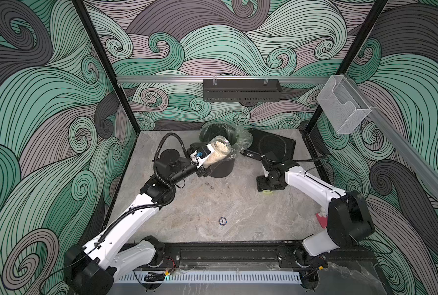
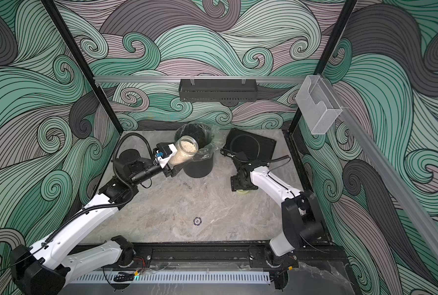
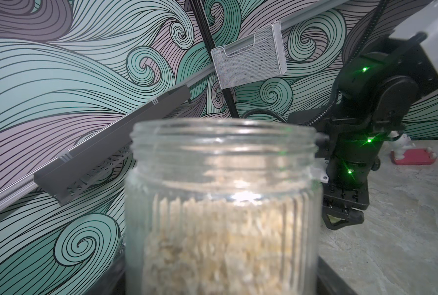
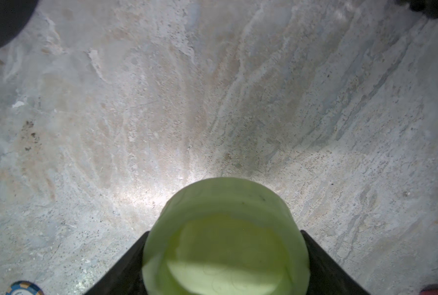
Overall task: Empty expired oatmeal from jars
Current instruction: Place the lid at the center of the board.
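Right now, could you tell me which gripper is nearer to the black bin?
Left: the left gripper holds the jar at the bin; the right gripper, gripping the lid, stands clear.

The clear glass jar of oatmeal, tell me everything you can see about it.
The clear ribbed glass cylindrical jar has a threaded neck and an open mouth; its pale yellow-green lid is off. It is mostly full of pale beige flaky oatmeal. The left gripper is shut on its lower body, holding it in the air, tilted, mouth raised toward the black round plastic-lined bin just behind it.
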`<control>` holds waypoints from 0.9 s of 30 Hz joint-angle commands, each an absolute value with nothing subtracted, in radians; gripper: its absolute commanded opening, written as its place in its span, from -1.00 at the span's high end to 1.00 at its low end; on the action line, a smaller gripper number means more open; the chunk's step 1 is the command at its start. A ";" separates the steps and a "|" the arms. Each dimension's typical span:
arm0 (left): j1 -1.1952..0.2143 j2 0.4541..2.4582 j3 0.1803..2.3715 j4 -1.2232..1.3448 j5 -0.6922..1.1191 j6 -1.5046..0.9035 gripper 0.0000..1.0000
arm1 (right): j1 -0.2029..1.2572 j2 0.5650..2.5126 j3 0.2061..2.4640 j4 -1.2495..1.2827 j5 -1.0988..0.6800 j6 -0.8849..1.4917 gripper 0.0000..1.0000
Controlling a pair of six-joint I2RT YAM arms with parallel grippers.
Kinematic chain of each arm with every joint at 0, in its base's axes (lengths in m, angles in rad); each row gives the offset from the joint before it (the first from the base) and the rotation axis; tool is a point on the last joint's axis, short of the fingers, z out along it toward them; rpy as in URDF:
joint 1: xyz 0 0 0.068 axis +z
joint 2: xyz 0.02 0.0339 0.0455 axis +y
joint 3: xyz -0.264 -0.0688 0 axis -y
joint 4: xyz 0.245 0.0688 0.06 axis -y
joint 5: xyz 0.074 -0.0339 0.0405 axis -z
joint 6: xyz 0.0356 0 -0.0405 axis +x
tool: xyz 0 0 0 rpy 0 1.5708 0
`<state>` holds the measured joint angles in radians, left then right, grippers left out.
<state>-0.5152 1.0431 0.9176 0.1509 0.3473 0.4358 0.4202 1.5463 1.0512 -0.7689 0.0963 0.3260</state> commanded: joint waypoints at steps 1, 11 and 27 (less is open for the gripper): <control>-0.508 1.004 0.946 0.271 0.345 0.439 1.00 | 0.412 1.573 1.024 -0.746 0.132 0.450 -0.05; -0.508 0.999 0.945 0.249 0.339 0.444 1.00 | 0.400 1.631 0.961 -0.689 0.165 0.508 -0.17; -0.505 0.983 0.941 0.206 0.330 0.458 1.00 | 0.400 1.677 0.937 -0.670 0.121 0.487 -0.71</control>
<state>-0.5137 1.0260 0.9119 0.1101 0.3359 0.4480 0.4046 1.6798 0.9489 -0.6704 0.1226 0.4889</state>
